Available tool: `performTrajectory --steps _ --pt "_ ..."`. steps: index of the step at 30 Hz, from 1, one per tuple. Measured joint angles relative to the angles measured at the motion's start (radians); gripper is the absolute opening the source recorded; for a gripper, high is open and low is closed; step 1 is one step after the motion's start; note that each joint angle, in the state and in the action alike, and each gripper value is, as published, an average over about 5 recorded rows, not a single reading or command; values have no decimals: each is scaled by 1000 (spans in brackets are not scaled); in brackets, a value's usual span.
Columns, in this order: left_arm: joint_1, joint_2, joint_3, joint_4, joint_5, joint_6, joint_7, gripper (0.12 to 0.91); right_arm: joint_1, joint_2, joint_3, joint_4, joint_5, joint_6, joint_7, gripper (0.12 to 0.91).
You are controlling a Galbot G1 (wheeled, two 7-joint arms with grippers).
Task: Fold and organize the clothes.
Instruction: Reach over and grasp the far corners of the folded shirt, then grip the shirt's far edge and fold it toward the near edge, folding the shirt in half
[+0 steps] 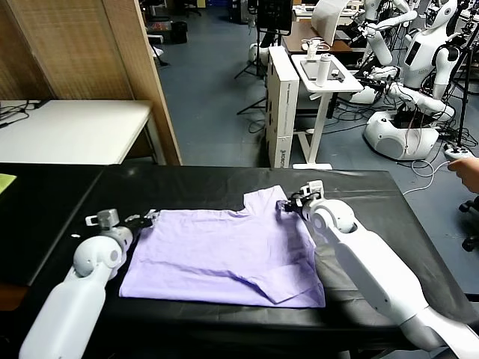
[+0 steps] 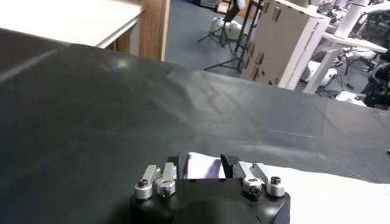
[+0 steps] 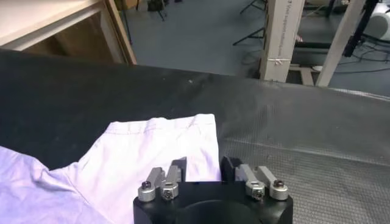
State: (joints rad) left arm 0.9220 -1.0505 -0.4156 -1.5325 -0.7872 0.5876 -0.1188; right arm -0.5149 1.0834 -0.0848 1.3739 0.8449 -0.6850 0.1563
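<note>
The light lavender T-shirt [image 1: 224, 254] lies spread on the black table cover [image 1: 187, 179], with a flap folded over near its front right corner. My left gripper [image 1: 142, 219] is at the shirt's far left corner. In the left wrist view it [image 2: 202, 161] is open, with a bit of shirt fabric [image 2: 201, 167] between the jaws. My right gripper [image 1: 292, 203] is at the far right sleeve. In the right wrist view it [image 3: 204, 163] is open and straddles the sleeve's edge [image 3: 195, 146]. No printed pattern shows.
A white table [image 1: 67, 127] and a wooden screen [image 1: 112, 45] stand behind on the left. A white stand [image 1: 322, 75] and other robots [image 1: 419, 75] are at the back right. A person's hand [image 1: 468, 172] shows at the right edge.
</note>
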Motion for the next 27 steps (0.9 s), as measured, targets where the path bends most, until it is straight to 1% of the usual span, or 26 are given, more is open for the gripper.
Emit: performTrajectory --steps 2,4,10,15,27 --pt "1 0 1 0 0 -1 2 184 -1 0 1 0 0 2 -2 158" --pt "3 1 1 -1 1 -2 3 149 -3 -1 3 2 0 7 -2 142" --pt "11 1 -1 -8 3 -7 6 148 -18 -9 17 26 -6 62 -7 140" --pt "24 2 -15 -28 -5 -10 5 148 -31 -32 24 70 -3 114 -22 140" --pt "96 38 -74 -166 -53 -10 -3 148 -107 -123 81 225 16 137 -24 140"
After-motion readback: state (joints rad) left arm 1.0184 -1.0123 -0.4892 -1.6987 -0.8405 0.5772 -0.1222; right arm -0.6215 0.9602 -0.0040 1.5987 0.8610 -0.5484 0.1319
